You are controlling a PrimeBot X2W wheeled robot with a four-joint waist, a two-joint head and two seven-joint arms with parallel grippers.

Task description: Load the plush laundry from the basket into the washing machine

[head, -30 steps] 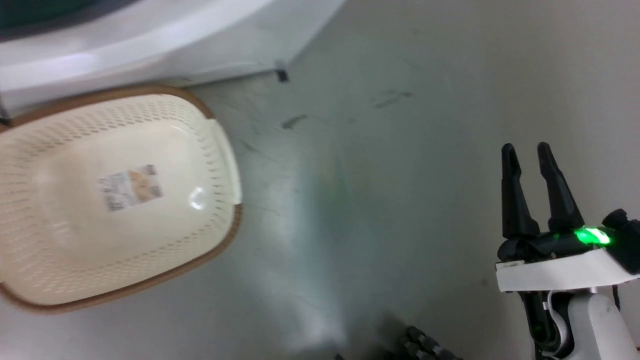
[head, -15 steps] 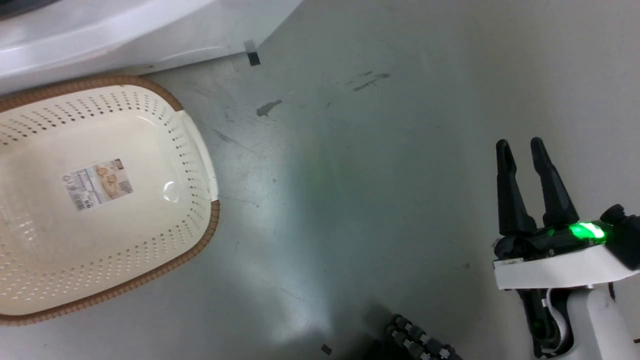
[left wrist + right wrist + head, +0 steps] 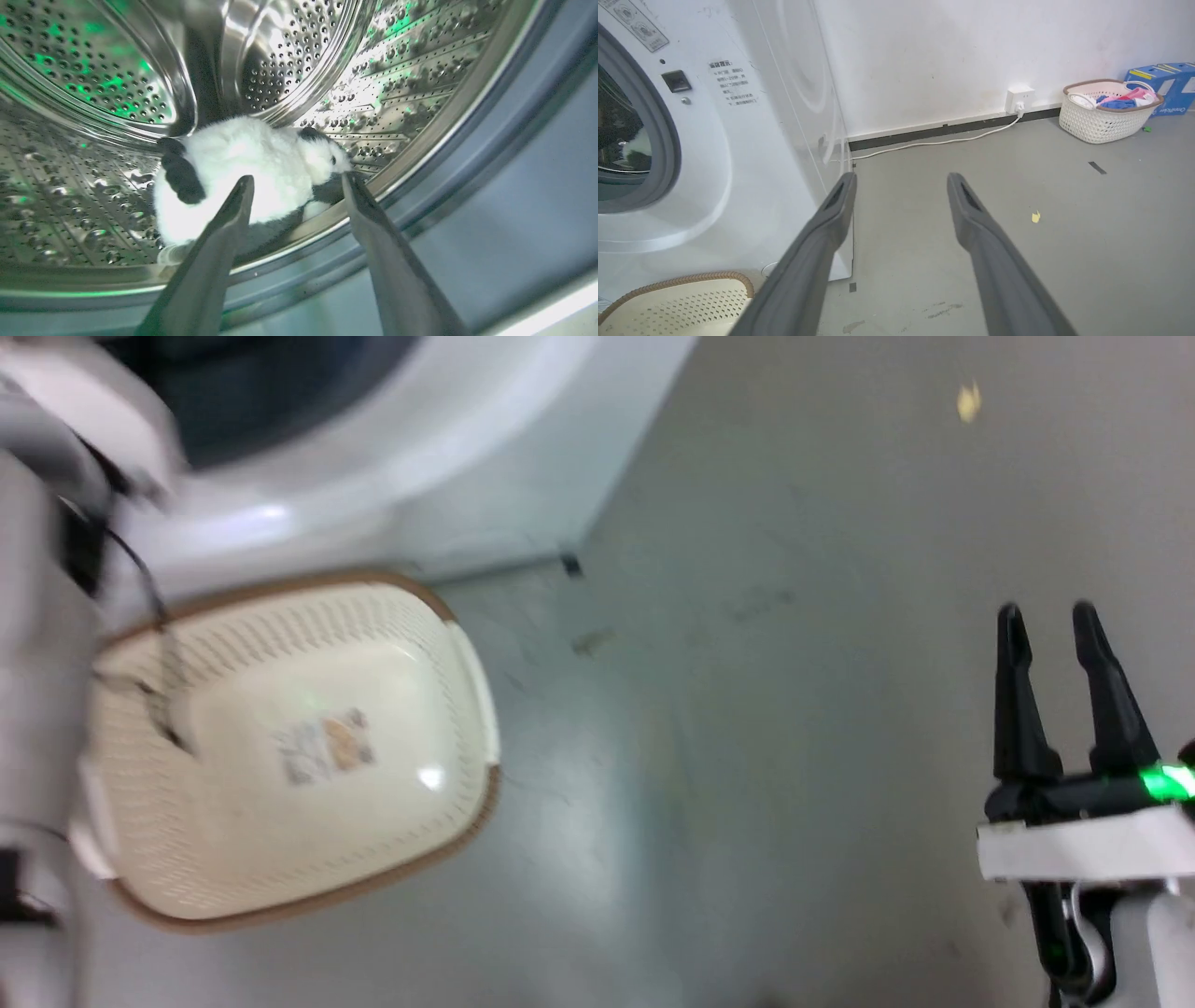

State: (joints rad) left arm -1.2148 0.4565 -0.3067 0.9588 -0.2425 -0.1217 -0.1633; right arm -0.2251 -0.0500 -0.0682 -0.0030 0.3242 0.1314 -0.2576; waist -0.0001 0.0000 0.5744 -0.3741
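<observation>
Standing on the grey floor, the washing machine [image 3: 752,154] faces the camera; basket [image 3: 215,859] just in front of it, label on bare bottom; plush laundry [image 3: 252,172] lies in the steel drum [image 3: 397,70] near the front lip; left gripper [image 3: 296,178] spread wide, released, toy just beyond the fingertips; right gripper [image 3: 1046,610] spread, gripping nothing, over the floor.

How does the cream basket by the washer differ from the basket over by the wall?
The cream perforated plastic basket is empty; the pale basket by the wall holds coloured clothes. The cream one sits before the white washing machine; the other beside blue boxes. Both have brownish rims.
</observation>
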